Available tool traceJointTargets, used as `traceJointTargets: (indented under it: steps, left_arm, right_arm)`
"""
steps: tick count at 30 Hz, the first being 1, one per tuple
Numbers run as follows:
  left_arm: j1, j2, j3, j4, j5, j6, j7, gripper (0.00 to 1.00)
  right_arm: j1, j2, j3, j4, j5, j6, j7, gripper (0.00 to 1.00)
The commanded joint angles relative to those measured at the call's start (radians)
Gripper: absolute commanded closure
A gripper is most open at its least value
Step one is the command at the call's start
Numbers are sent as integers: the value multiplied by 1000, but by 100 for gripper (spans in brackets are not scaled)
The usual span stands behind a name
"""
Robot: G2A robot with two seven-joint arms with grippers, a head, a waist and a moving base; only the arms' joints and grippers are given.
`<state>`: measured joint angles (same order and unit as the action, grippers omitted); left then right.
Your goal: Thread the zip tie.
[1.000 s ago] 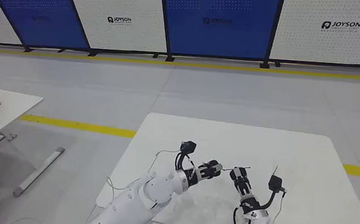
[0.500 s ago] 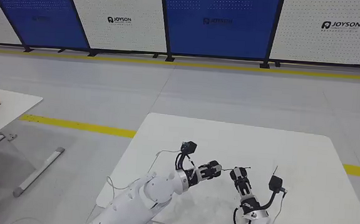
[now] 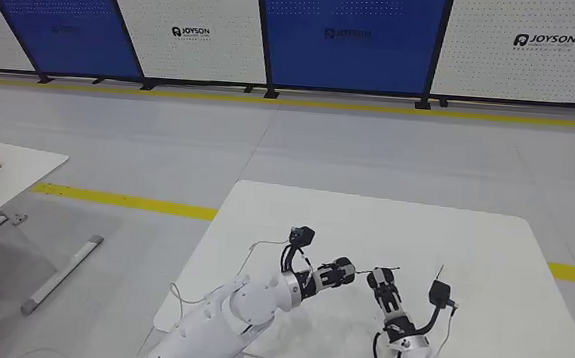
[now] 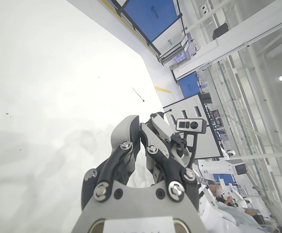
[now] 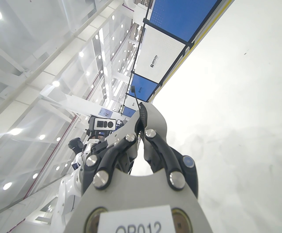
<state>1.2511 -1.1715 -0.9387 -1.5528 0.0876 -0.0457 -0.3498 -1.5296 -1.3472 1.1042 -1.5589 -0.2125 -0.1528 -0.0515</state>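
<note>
A thin black zip tie point(image 3: 391, 271) spans the small gap between my two grippers, well above the white table point(image 3: 365, 215) near its front edge. My right gripper point(image 5: 142, 108) is shut on it, and the tie's square head point(image 5: 133, 89) sticks out past the fingertips. My left gripper point(image 4: 140, 126) faces it with its fingers pressed together. A dark strand that looks like the tie's tail runs down between them. In the top view, the left gripper point(image 3: 349, 272) and the right gripper point(image 3: 376, 276) stand almost tip to tip.
A second loose black zip tie point(image 4: 137, 94) lies on the table beyond the right gripper, also visible from above point(image 3: 438, 272). The table's far half is bare white surface. Another white table point(image 3: 7, 174) stands off to the left across the floor.
The left gripper has closed from slightly open. Both are now shut, and the tie is held as before.
</note>
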Motion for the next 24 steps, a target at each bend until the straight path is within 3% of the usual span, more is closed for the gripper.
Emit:
traceJointTargets:
  steps: [1,11,24]
  left_arm:
    - [2,0,-2,-2,-2,-4,-3,100]
    - [10,3,-11,-8,-13,-26,-19,100]
    - [14,3,-14,-8,-11,-30,-18,100]
  right_arm:
    - [1,-1,0,1,0,2,3,100]
    - [5,-2,4,2,13,-3,41,100]
    - [-2,-4,17,2,42,-49,62,100]
